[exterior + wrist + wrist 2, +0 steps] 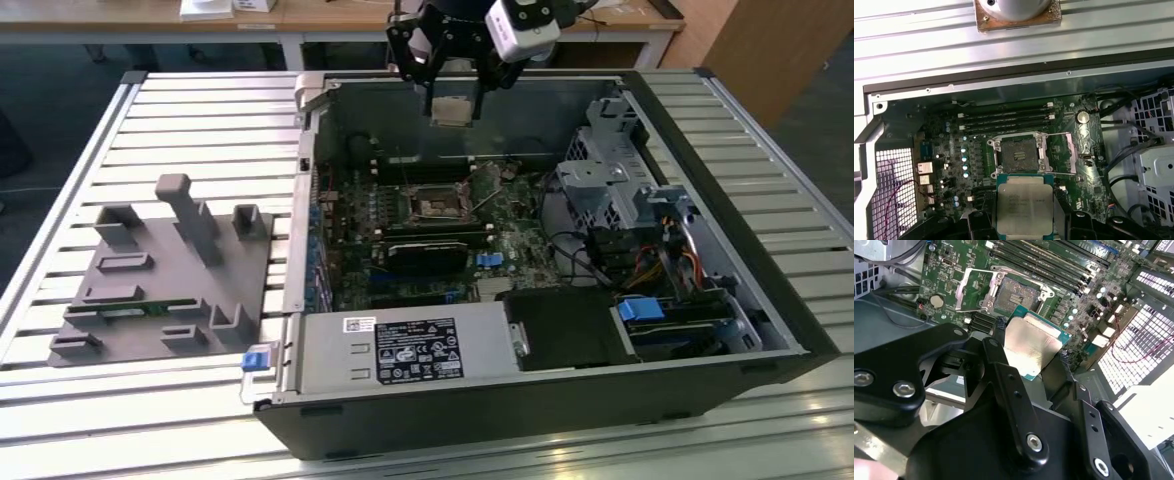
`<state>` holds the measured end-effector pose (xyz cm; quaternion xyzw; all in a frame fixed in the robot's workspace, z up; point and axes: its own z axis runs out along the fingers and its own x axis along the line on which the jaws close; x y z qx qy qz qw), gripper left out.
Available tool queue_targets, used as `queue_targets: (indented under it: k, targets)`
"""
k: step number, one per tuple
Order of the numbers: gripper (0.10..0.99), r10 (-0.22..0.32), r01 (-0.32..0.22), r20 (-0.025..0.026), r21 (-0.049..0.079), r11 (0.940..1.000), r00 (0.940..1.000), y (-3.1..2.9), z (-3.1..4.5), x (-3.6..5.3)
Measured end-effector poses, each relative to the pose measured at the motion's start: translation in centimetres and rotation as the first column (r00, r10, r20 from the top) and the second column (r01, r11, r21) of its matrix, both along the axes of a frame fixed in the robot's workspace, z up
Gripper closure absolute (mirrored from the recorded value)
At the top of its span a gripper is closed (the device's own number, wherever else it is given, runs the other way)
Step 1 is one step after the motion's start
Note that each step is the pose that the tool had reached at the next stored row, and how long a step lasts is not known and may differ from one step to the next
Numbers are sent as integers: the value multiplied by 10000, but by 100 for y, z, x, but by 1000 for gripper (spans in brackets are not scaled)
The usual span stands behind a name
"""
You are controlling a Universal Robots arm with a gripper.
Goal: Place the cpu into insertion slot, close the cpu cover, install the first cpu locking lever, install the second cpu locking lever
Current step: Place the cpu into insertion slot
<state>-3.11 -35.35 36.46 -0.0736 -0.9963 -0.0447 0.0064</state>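
Gripper clamps cpu; hovers high over insertion slot

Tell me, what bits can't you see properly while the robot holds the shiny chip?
1. The cpu's underside: it faces away from the camera in both wrist views.
2. The cpu's lower edge: in the second wrist view it is covered by the claw gripping it.
3. The insertion slot's contacts: too small to make out in the exterior view.
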Motion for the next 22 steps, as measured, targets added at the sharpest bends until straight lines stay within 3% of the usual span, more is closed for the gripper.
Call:
queue_targets:
  k: [22]
  targets:
    - [545, -482, 482, 0, 0, 9988, 9988, 0, 0, -2]
